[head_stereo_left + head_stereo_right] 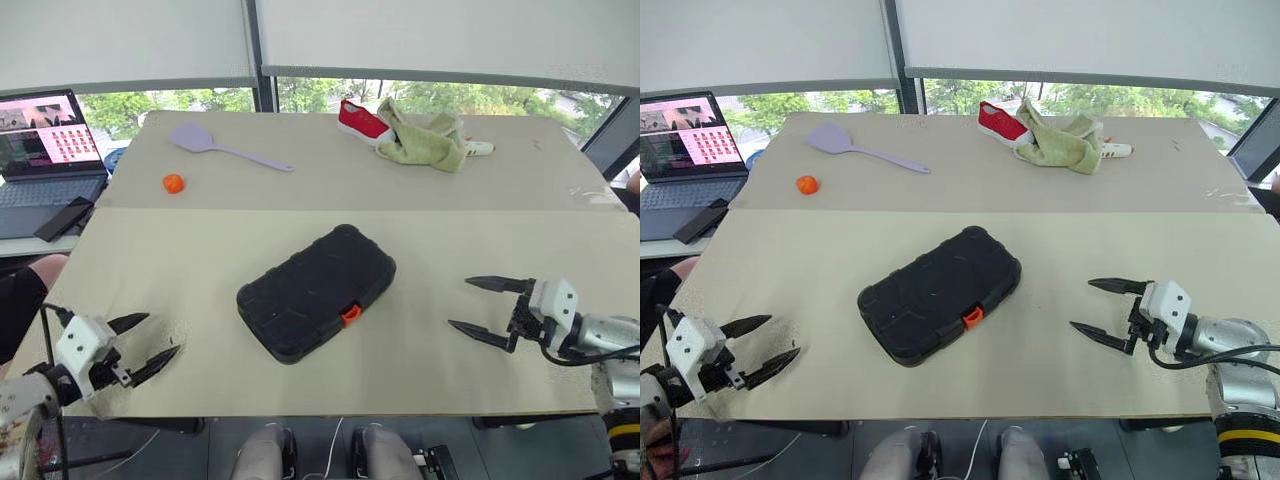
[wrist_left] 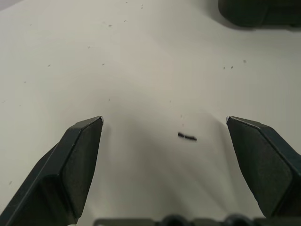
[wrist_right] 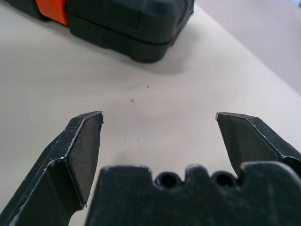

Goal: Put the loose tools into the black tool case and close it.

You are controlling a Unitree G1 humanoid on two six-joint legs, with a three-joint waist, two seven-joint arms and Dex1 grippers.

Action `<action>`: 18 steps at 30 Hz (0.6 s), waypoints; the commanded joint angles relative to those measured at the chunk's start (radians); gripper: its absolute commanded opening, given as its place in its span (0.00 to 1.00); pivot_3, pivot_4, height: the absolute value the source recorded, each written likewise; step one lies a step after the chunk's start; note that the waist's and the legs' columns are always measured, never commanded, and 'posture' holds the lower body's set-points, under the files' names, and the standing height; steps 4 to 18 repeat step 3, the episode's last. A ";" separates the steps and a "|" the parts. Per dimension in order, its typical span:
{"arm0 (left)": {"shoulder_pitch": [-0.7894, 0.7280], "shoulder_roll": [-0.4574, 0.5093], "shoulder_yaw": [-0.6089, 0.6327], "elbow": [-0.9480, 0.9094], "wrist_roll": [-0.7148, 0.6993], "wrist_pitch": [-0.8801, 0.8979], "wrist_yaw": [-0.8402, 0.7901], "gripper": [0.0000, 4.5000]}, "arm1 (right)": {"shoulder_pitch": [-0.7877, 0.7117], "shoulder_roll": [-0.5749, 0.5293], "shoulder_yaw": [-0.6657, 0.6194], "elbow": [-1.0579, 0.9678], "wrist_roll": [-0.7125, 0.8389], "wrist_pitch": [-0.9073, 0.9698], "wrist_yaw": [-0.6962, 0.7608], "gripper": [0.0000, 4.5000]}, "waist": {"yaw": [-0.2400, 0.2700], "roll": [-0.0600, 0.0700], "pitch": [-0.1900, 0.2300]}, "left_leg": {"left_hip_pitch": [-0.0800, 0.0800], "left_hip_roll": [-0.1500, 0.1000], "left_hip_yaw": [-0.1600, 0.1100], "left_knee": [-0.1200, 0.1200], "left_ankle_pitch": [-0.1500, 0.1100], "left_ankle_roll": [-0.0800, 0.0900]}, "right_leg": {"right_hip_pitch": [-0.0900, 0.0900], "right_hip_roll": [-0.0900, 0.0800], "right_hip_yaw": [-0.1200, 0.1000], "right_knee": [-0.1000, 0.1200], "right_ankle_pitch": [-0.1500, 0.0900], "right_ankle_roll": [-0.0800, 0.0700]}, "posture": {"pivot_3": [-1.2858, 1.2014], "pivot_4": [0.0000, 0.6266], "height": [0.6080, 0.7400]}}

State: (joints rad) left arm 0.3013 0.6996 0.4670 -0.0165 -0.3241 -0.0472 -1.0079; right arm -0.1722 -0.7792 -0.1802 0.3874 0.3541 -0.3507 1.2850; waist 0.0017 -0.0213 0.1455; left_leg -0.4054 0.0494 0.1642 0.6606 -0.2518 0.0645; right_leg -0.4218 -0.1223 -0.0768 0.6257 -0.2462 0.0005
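Table (image 1: 420, 380): a wide beige top with a seam running across it; everything else rests on it.
Black tool case (image 1: 316, 290): lies flat near the middle of the table, set on a diagonal, lid down, with its small orange latch (image 1: 350, 316) on the edge facing the robot. No loose tools lie out on the table, so the packing looks done.
Right gripper (image 1: 486, 309): hangs low over the table well to the right of the case, empty, its two black fingers spread wide and aimed toward the case.
Left gripper (image 1: 147, 346): sits near the front left corner of the table, well apart from the case, also empty with its fingers splayed.
Far edge: a lilac spatula (image 1: 222, 146), a green cloth (image 1: 425, 145) bunched against a red shoe (image 1: 362, 121), and a small orange ball (image 1: 173, 183).
Latch state: it may be snapped home, but the right wrist view catches only a corner of it, so I cannot tell.
Step in hand: judged as letting go and backing off. To do it well, keep both arms clear of the case, and press the lid near the latch only if a gap shows.
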 commanded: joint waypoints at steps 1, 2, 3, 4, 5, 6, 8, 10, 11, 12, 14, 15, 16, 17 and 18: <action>0.011 -0.015 0.020 -0.033 -0.008 -0.042 0.033 1.00 | -0.032 -0.017 0.001 0.068 -0.025 -0.114 0.048 1.00 | 0.000 0.000 0.000 | 0.000 0.000 0.000 0.000 -0.002 -0.003 | 0.000 0.000 0.000 0.000 0.000 0.000 | 0.52 0.24 1.00; 0.010 -0.022 0.016 -0.038 -0.010 -0.043 0.044 1.00 | -0.044 -0.011 -0.002 0.089 -0.026 -0.123 0.044 1.00 | 0.000 0.000 0.000 | 0.000 0.000 0.000 0.000 -0.002 -0.004 | 0.000 0.000 0.000 0.000 0.000 0.000 | 0.52 0.24 1.00; 0.008 -0.029 0.009 -0.048 -0.009 -0.040 0.056 1.00 | -0.059 -0.008 -0.004 0.118 -0.026 -0.135 0.046 1.00 | 0.000 0.000 0.000 | 0.000 0.000 0.000 0.000 -0.002 -0.005 | 0.001 0.000 0.000 0.000 0.000 0.000 | 0.52 0.24 1.00; 0.008 -0.029 0.009 -0.048 -0.009 -0.040 0.056 1.00 | -0.059 -0.008 -0.004 0.118 -0.026 -0.135 0.046 1.00 | 0.000 0.000 0.000 | 0.000 0.000 0.000 0.000 -0.002 -0.005 | 0.001 0.000 0.000 0.000 0.000 0.000 | 0.52 0.24 1.00; 0.008 -0.029 0.009 -0.048 -0.009 -0.040 0.056 1.00 | -0.059 -0.008 -0.004 0.118 -0.026 -0.135 0.046 1.00 | 0.000 0.000 0.000 | 0.000 0.000 0.000 0.000 -0.002 -0.005 | 0.001 0.000 0.000 0.000 0.000 0.000 | 0.52 0.24 1.00; 0.008 -0.029 0.009 -0.048 -0.009 -0.040 0.056 1.00 | -0.059 -0.008 -0.004 0.118 -0.026 -0.135 0.046 1.00 | 0.000 0.000 0.000 | 0.000 0.000 0.000 0.000 -0.002 -0.005 | 0.001 0.000 0.000 0.000 0.000 0.000 | 0.52 0.24 1.00; 0.008 -0.029 0.009 -0.048 -0.009 -0.040 0.056 1.00 | -0.059 -0.008 -0.004 0.118 -0.026 -0.135 0.046 1.00 | 0.000 0.000 0.000 | 0.000 0.000 0.000 0.000 -0.002 -0.005 | 0.001 0.000 0.000 0.000 0.000 0.000 | 0.52 0.24 1.00; 0.008 -0.029 0.009 -0.048 -0.009 -0.040 0.056 1.00 | -0.059 -0.008 -0.004 0.118 -0.026 -0.135 0.046 1.00 | 0.000 0.000 0.000 | 0.000 0.000 0.000 0.000 -0.002 -0.005 | 0.001 0.000 0.000 0.000 0.000 0.000 | 0.52 0.24 1.00; 0.008 -0.029 0.009 -0.048 -0.009 -0.040 0.056 1.00 | -0.059 -0.008 -0.004 0.118 -0.026 -0.135 0.046 1.00 | 0.000 0.000 0.000 | 0.000 0.000 0.000 0.000 -0.002 -0.005 | 0.001 0.000 0.000 0.000 0.000 0.000 | 0.52 0.24 1.00; 0.008 -0.029 0.009 -0.048 -0.009 -0.040 0.056 1.00 | -0.059 -0.008 -0.004 0.118 -0.026 -0.135 0.046 1.00 | 0.000 0.000 0.000 | 0.000 0.000 0.000 0.000 -0.002 -0.005 | 0.001 0.000 0.000 0.000 0.000 0.000 | 0.52 0.24 1.00; 0.008 -0.029 0.009 -0.048 -0.009 -0.040 0.056 1.00 | -0.059 -0.008 -0.004 0.118 -0.026 -0.135 0.046 1.00 | 0.000 0.000 0.000 | 0.000 0.000 0.000 0.000 -0.002 -0.005 | 0.001 0.000 0.000 0.000 0.000 0.000 | 0.52 0.24 1.00; 0.008 -0.029 0.009 -0.048 -0.009 -0.040 0.056 1.00 | -0.059 -0.008 -0.004 0.118 -0.026 -0.135 0.046 1.00 | 0.000 0.000 0.000 | 0.000 0.000 0.000 0.000 -0.002 -0.005 | 0.001 0.000 0.000 0.000 0.000 0.000 | 0.52 0.24 1.00; 0.008 -0.029 0.009 -0.048 -0.009 -0.040 0.056 1.00 | -0.059 -0.008 -0.004 0.118 -0.026 -0.135 0.046 1.00 | 0.000 0.000 0.000 | 0.000 0.000 0.000 0.000 -0.002 -0.005 | 0.001 0.000 0.000 0.000 0.000 0.000 | 0.52 0.24 1.00; 0.008 -0.029 0.009 -0.048 -0.009 -0.040 0.056 1.00 | -0.059 -0.008 -0.004 0.118 -0.026 -0.135 0.046 1.00 | 0.000 0.000 0.000 | 0.000 0.000 0.000 0.000 -0.002 -0.005 | 0.001 0.000 0.000 0.000 0.000 0.000 | 0.52 0.24 1.00; 0.008 -0.029 0.009 -0.048 -0.009 -0.040 0.056 1.00 | -0.059 -0.008 -0.004 0.118 -0.026 -0.135 0.046 1.00 | 0.000 0.000 0.000 | 0.000 0.000 0.000 0.000 -0.002 -0.005 | 0.001 0.000 0.000 0.000 0.000 0.000 | 0.52 0.24 1.00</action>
